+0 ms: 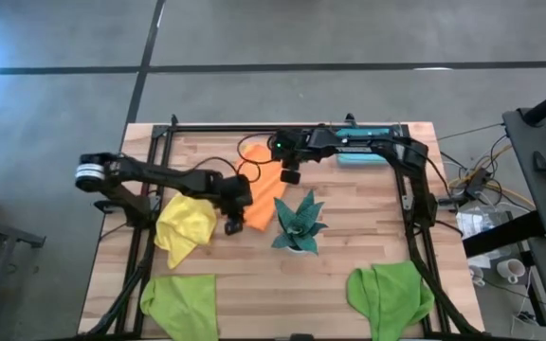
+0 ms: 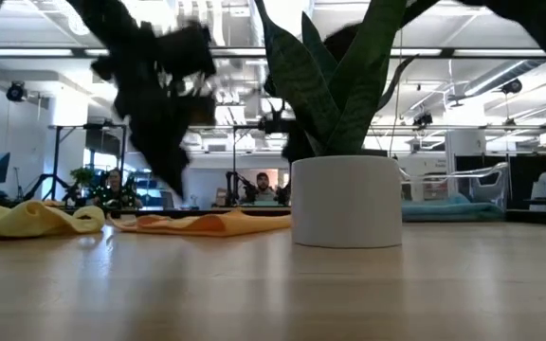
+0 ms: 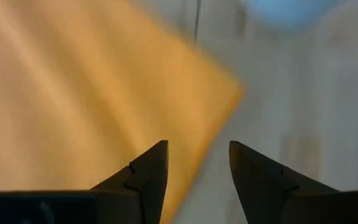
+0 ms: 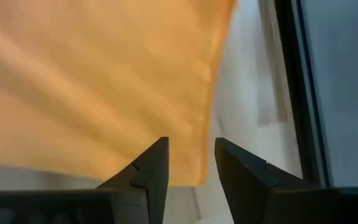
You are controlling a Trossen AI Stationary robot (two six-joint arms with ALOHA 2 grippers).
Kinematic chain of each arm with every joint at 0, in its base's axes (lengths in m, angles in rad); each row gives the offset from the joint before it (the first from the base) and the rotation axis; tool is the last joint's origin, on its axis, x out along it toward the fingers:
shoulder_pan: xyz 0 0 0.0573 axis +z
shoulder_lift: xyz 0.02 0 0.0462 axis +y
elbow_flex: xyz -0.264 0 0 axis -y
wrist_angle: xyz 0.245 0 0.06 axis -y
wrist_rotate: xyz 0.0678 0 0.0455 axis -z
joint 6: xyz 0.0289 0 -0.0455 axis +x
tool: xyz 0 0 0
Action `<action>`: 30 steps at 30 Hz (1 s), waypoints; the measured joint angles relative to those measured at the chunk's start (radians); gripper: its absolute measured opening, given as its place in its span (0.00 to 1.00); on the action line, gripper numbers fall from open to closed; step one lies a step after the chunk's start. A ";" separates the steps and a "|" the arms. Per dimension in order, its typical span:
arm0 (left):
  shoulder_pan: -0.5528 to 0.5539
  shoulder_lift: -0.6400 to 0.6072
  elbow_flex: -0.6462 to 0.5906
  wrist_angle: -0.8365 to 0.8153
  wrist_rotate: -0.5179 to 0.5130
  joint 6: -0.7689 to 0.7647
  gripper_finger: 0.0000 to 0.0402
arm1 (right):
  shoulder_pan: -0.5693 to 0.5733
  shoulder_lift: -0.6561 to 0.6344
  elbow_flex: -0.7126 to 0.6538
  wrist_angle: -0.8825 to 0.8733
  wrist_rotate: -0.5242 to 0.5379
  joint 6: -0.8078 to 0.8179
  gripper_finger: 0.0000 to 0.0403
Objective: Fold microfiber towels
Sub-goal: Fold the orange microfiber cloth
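While both half-open, empty grippers, left gripper [image 1: 232, 225] and right gripper [image 1: 291, 176], hover over the flat orange microfiber towel [image 1: 264, 199] on the wooden bench [image 1: 368, 237], each should pinch a matching corner for an even fold.

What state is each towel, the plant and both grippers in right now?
orange towel: lying flat, both grippers over it
yellow towel: crumpled
left lime green towel: lying loosely folded
right lime green towel: bunched
light blue towel: folded at the far edge
potted plant: upright
left gripper: open, empty
right gripper: open, empty
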 joint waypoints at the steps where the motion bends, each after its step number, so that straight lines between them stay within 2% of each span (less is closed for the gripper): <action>1: 0.001 -0.029 0.004 -0.005 -0.026 0.015 0.39 | 0.007 -0.018 0.001 -0.007 -0.003 -0.001 0.32; 5: 0.025 -0.127 -0.027 -0.050 -0.216 0.057 0.39 | 0.037 -0.071 -0.012 0.010 -0.037 0.039 0.32; 7: 0.047 -0.162 -0.066 -0.028 -0.330 0.047 0.39 | 0.051 -0.082 -0.028 0.062 -0.109 0.086 0.32; 9: 0.073 -0.165 -0.122 0.036 -0.372 0.027 0.39 | 0.073 -0.075 -0.064 0.159 -0.198 0.121 0.32; 13: 0.106 -0.114 -0.218 0.164 -0.342 0.025 0.39 | 0.107 -0.009 -0.113 0.318 -0.298 0.170 0.32; 17: 0.118 -0.047 -0.234 0.147 -0.334 -0.027 0.39 | 0.102 0.086 -0.107 0.337 -0.350 0.202 0.32; 23: 0.041 -0.034 -0.222 0.131 0.012 -0.149 0.39 | 0.093 0.126 -0.093 0.225 -0.323 0.136 0.32; 27: -0.031 -0.071 -0.188 0.113 -0.003 -0.132 0.39 | 0.078 0.083 -0.099 0.133 -0.206 0.046 0.32; 30: -0.035 -0.122 -0.148 0.089 -0.131 -0.108 0.39 | 0.073 0.036 -0.104 0.117 -0.192 0.026 0.32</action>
